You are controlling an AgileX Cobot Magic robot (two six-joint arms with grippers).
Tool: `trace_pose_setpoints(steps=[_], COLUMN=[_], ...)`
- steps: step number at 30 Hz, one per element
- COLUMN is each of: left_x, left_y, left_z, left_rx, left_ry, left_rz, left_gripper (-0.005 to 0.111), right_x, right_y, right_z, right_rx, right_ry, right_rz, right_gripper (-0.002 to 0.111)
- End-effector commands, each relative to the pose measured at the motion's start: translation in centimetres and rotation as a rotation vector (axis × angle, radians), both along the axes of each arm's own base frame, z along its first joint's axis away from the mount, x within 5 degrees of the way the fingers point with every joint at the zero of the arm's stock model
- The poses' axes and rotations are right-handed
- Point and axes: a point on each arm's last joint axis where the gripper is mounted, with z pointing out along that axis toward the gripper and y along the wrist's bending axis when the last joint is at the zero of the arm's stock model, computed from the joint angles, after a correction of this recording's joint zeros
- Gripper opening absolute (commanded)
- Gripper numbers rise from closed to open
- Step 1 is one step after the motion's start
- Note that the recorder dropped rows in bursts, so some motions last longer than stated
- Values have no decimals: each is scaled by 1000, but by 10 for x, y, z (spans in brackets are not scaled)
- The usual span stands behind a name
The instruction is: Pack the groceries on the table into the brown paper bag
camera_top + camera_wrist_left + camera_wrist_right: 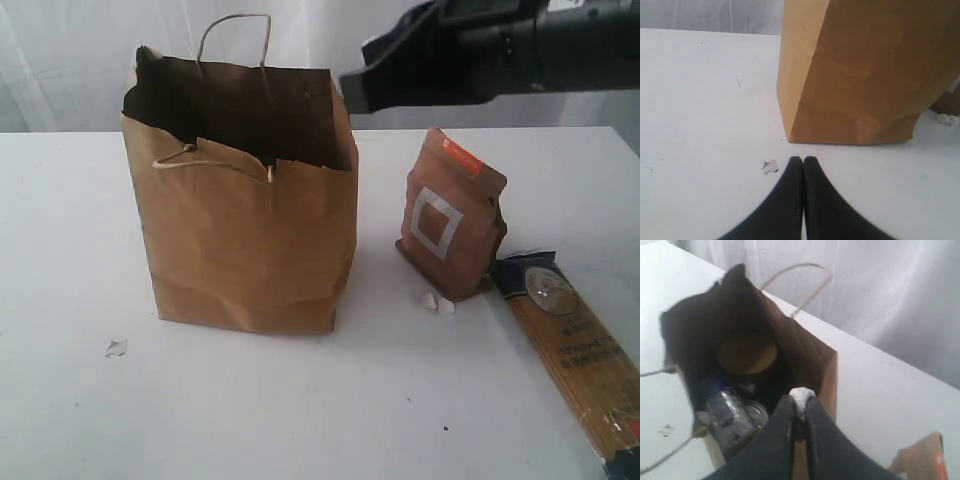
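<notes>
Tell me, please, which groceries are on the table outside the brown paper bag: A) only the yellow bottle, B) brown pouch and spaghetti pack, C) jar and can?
B: the brown pouch stands and the spaghetti pack lies on the table beside the brown paper bag.

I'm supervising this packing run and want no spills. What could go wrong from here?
The right gripper pinches a white lump over the bag; withdrawing, it could snag the torn rim or a cord handle. The pouch stands upright beside the spaghetti pack, so grabbing either may topple it.
</notes>
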Motion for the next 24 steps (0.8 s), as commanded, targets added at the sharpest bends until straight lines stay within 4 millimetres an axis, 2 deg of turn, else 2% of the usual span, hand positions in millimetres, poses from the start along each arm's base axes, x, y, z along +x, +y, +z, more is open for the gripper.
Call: trace_pose_setpoints(steps=[1,3,8,12,19,24], left_x=[0,0,0,0,0,0], left_y=[0,0,0,0,0,0], left_z=[0,0,0,0,0,0], left_rx=[-8,-8,-8,-8,-8,-8], left_ry=[-3,-3,-3,-3,-3,-3], left_rz=[1,1,1,1,1,1], left_gripper=[0,0,0,0,0,0], right_x=[-6,-3,19,29,31,23], right_y=[18,24,42,48,49,42], right_z=[12,11,-8,-15,-13,-2], right_rx=[-2,-8,-63,-102,-84,-98], right_ry=[-38,-30,26,2,-15,-51], right_rz=[75,87,90,90,85,87], right_gripper=[1,1,1,2,27,30])
